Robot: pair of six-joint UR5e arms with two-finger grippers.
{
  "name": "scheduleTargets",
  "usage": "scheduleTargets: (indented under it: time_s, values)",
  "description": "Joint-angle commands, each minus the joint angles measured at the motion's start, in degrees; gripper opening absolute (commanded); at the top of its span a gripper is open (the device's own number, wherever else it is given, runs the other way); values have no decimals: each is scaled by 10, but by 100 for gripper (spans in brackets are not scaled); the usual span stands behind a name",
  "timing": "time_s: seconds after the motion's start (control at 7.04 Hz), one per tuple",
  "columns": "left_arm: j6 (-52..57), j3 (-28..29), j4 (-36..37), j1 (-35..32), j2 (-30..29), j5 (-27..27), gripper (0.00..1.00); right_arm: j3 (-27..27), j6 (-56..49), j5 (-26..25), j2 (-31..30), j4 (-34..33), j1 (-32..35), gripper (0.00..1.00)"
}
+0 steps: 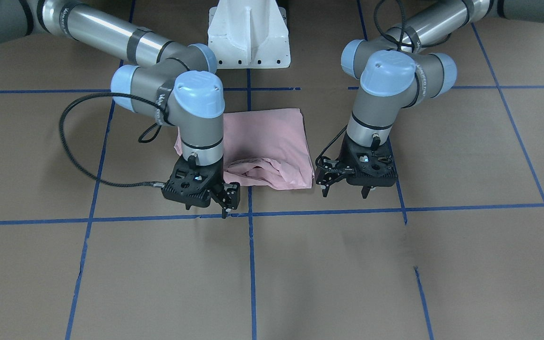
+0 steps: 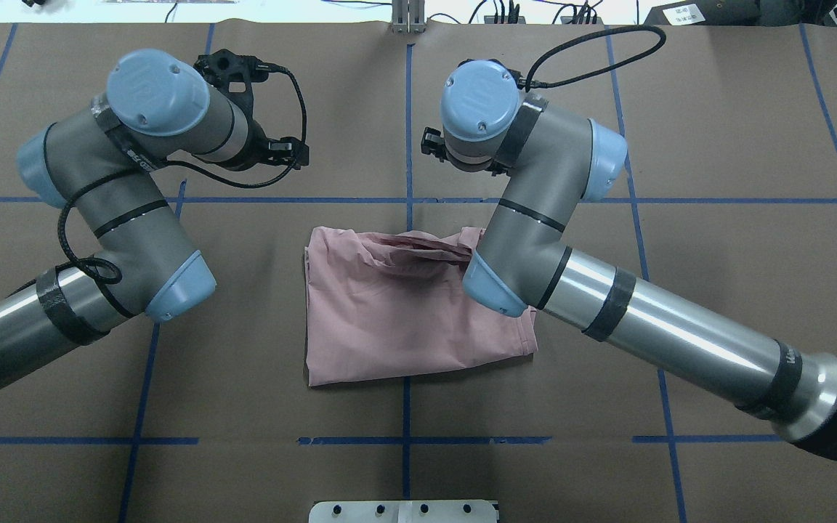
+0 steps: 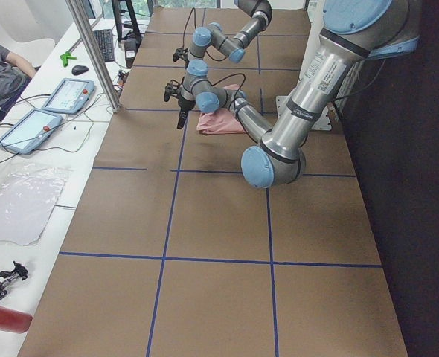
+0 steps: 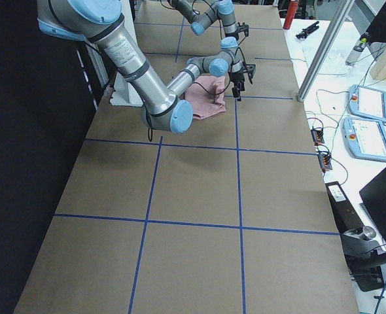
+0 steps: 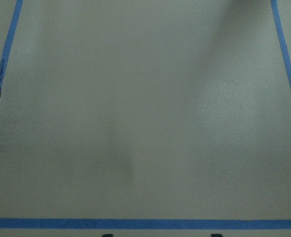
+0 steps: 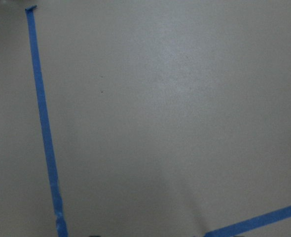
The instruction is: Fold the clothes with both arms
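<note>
The left gripper [image 1: 345, 189] hangs with fingers apart, empty, just off the T-shirt [image 1: 272, 141]'s far-left corner. The right gripper [image 1: 227, 200] looks open and empty, though that view is poor. The shirt lies folded between the arms on the table [image 1: 395, 264], its far edge bunched. That loose edge could spring open, or snag a finger on a low pass.

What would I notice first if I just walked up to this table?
Probably the pink shirt, folded into a small bundle in the middle of the brown table. Then the two big silver arms bending over it, the left gripper and right gripper hanging beside its far edge.
</note>
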Motion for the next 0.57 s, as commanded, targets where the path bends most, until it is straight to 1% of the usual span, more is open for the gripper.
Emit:
scheduleTargets:
  time_s: [0.0, 0.14, 0.28, 0.43]
  values:
    - [70, -45, 15, -31, 22, -29, 100, 26, -100, 87, -25, -8, 53, 100]
    - [151, -89, 65, -72, 47, -71, 100, 85, -180, 134, -68, -43, 92, 100]
    - [261, -136, 131, -118, 66, -88, 100, 157, -286, 177, -117, -104, 143, 100]
    - [367, -161, 190, -176, 83, -99, 100, 210, -417, 211, -155, -175, 211, 100]
